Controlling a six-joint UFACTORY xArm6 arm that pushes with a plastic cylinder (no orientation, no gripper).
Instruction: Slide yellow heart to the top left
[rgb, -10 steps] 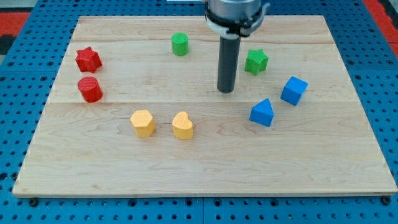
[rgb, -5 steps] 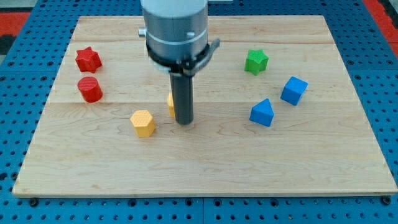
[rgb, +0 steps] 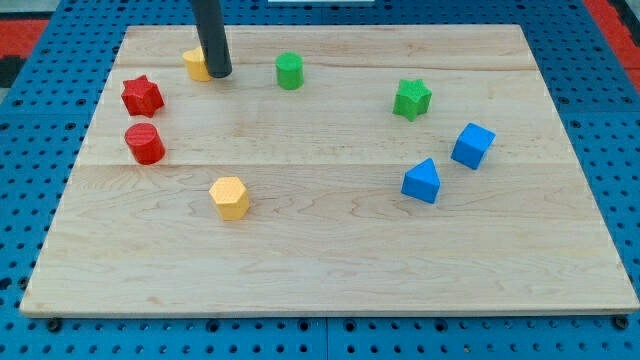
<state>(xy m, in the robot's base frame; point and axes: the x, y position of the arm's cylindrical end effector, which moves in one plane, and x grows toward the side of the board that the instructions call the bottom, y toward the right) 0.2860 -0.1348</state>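
My tip (rgb: 219, 74) rests against the right side of the yellow heart (rgb: 195, 65), which sits near the board's top edge, toward the top-left corner; the rod hides much of the block, so its heart outline cannot be confirmed here. The rig carries no jaws — nothing opens, closes or holds; the rod only pushes.

Risks, as I judge them: the heart is already close to the top edge of the wooden board (rgb: 330, 270), so a push with too much upward component could run it off onto the blue pegboard (rgb: 30, 200). Contact appears to fall on one flank of the block — an off-centre push on a curved side may spin it or let it slip past my tip. The red star (rgb: 142, 96) lies just below and left; a downward drift could knock it.

Materials and shapes: pale, smooth wood planks with visible grain and seams; matte, plastic-looking blocks with chunky, faceted forms. Also present — red cylinder (rgb: 145, 144), yellow hexagon (rgb: 230, 197), green cylinder (rgb: 289, 71), green star (rgb: 412, 98), blue cube (rgb: 472, 145), blue wedge-like block (rgb: 421, 181).
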